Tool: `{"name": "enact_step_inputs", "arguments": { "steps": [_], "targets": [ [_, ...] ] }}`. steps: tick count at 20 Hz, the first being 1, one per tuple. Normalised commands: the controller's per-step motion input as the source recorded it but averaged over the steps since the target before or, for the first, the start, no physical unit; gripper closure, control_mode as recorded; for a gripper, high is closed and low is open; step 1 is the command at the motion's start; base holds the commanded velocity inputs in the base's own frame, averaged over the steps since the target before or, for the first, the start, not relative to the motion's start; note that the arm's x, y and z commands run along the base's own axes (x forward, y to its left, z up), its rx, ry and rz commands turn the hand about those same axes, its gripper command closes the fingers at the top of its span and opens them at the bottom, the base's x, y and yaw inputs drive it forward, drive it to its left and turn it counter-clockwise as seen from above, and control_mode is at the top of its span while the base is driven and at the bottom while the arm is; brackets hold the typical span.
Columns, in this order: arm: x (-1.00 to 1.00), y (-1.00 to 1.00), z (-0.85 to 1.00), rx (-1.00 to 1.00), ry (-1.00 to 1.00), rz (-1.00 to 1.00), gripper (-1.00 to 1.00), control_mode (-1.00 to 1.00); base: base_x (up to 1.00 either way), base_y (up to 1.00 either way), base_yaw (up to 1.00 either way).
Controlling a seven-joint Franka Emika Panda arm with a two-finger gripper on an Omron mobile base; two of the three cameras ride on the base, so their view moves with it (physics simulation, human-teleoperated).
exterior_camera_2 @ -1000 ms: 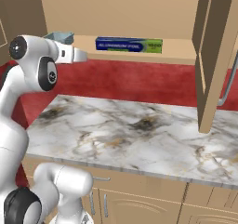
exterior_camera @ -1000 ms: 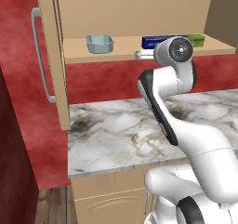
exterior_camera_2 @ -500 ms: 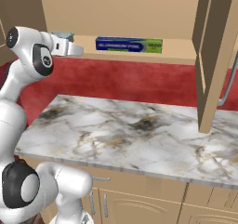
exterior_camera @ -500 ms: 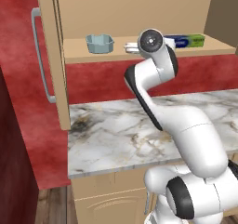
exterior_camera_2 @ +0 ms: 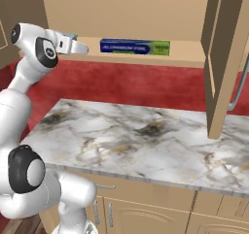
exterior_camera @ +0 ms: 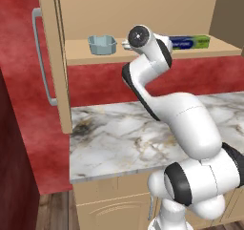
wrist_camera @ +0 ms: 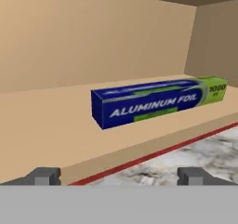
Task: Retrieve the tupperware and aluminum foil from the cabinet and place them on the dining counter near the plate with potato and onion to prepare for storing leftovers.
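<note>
**A:** What does the left base view give you?

**B:** I see the tupperware [exterior_camera: 102,44] on the shelf of the open cabinet [exterior_camera: 53,57], left of my arm's wrist; the aluminum foil [exterior_camera: 189,42] lies further right.

**A:** And the right base view?

**B:** The gripper [exterior_camera_2: 83,48] is at the shelf edge, left of the foil, apart from it.

**A:** Hand view?

**B:** My fingertips [wrist_camera: 44,175] stand wide, holding nothing. The foil box rests on the shelf ahead, above the marble wall counter [wrist_camera: 204,155].
</note>
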Motion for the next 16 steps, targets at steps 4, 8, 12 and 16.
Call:
{"name": "enact_step_inputs", "arguments": {
  "steps": [4, 8, 12, 16],
  "targets": [
    [0.28, 0.0, 0.0, 0.0, 0.01, -0.11, -1.0, -1.0, 0.0, 0.0, 0.0],
    [0.27, 0.0, 0.0, 0.01, 0.03, -0.15, -1.0, -1.0, 0.0, 0.0, 0.0],
    [0.28, 0.0, 0.0, 0.0, 0.05, -0.16, -1.0, -1.0, 0.0, 0.0, 0.0],
    [0.32, 0.0, 0.0, 0.0, 0.03, -0.15, -1.0, -1.0, 0.0, 0.0, 0.0]
  ]
}}
